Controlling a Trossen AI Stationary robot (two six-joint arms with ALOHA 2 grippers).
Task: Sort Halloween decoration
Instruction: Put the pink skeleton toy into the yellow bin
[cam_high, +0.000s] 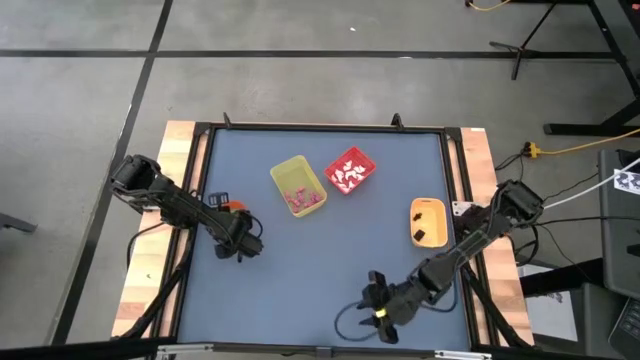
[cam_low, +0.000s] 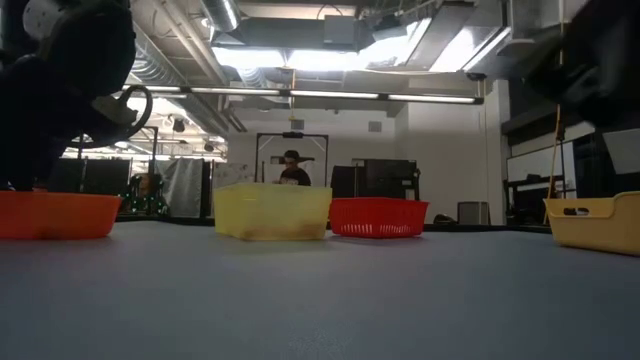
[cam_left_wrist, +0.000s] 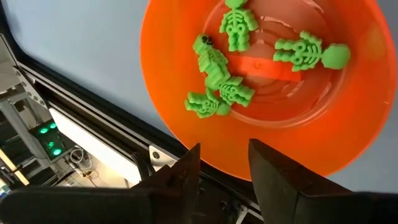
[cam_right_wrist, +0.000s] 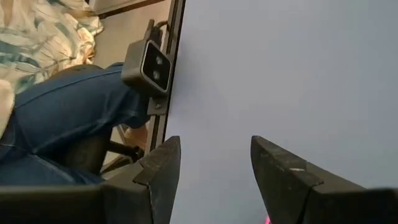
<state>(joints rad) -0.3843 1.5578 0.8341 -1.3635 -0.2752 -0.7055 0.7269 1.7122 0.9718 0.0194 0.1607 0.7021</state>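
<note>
Several green skeleton trinkets (cam_left_wrist: 227, 93) lie in an orange bowl (cam_left_wrist: 348, 124) at the table's left side. My left gripper (cam_left_wrist: 224, 152) hangs open over the bowl's rim with nothing between its fingers; in the high view the left gripper (cam_high: 243, 243) covers most of the bowl (cam_high: 232, 206). Pink trinkets (cam_high: 303, 198) lie in a yellow bin (cam_high: 290, 172), white ones (cam_high: 346, 176) in a red bin (cam_high: 362, 158), and black ones (cam_high: 426, 236) in a yellow-orange tray (cam_high: 428, 205). My right gripper (cam_high: 378, 312) stands open over blue table (cam_right_wrist: 280, 74), with a bit of something pink by its right finger, near the front edge.
The low view shows the bowl (cam_low: 55, 215), the yellow bin (cam_low: 272, 210), the red bin (cam_low: 378, 217) and the tray (cam_low: 595, 222) in a row. A black frame (cam_high: 205, 160) rims the table. A seated person's legs (cam_right_wrist: 62, 118) and a small camera (cam_right_wrist: 149, 65) are at the front edge.
</note>
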